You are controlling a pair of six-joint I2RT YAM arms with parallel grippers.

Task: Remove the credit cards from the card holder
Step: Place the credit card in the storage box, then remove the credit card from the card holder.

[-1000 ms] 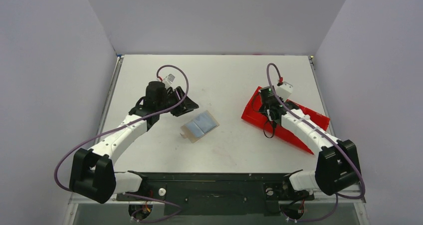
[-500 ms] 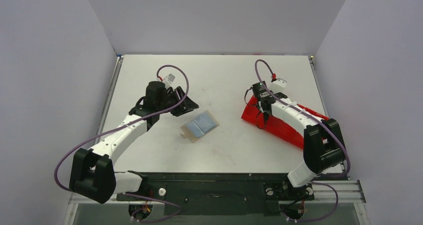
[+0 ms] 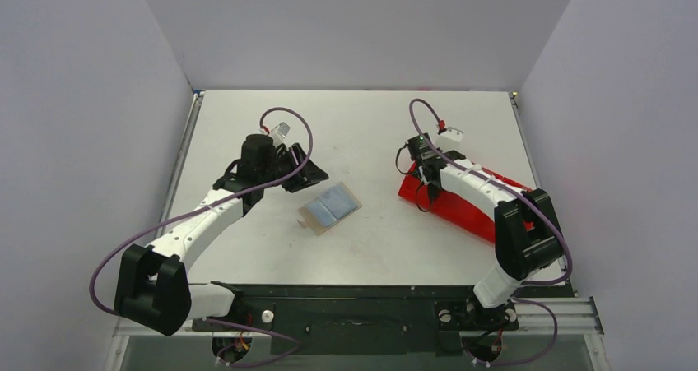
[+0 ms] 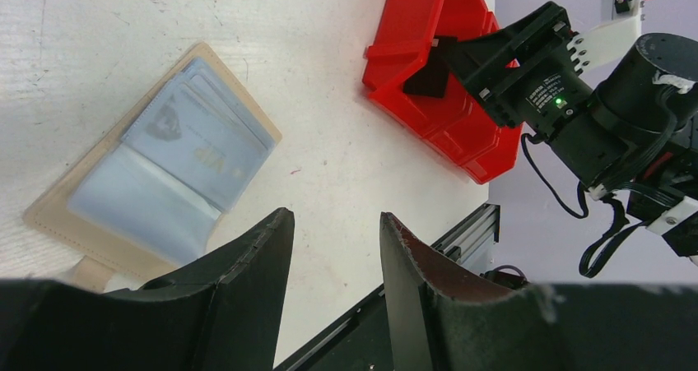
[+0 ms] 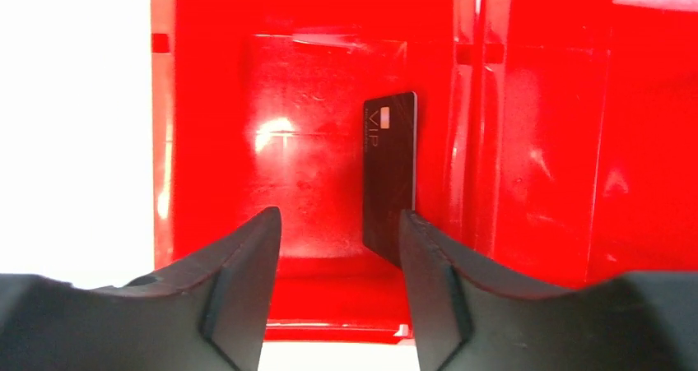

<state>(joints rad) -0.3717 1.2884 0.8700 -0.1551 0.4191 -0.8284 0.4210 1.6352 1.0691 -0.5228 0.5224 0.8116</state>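
Note:
The tan card holder (image 3: 311, 220) lies unfolded on the table, with pale blue plastic sleeves. The left wrist view shows the same card holder (image 4: 58, 215) and several overlapping plastic sleeves. My left gripper (image 3: 306, 176) hovers just left of the holder, open and empty; it appears in its own view (image 4: 333, 223) too. My right gripper (image 5: 339, 215) stands open over the left end compartment of the red tray (image 5: 206, 141). A dark card marked VIP (image 5: 389, 178) rests there against the compartment's right wall, free of the fingers.
The red tray (image 3: 465, 211) lies slanted on the right side of the table, with my right gripper (image 3: 430, 182) over its left end. The left wrist view shows the tray (image 4: 436, 132) near the table's front edge and metal rail.
The right arm has shifted a little over the tray's left end, and its gripper has gone from shut to open. The left arm and the holder have not moved.

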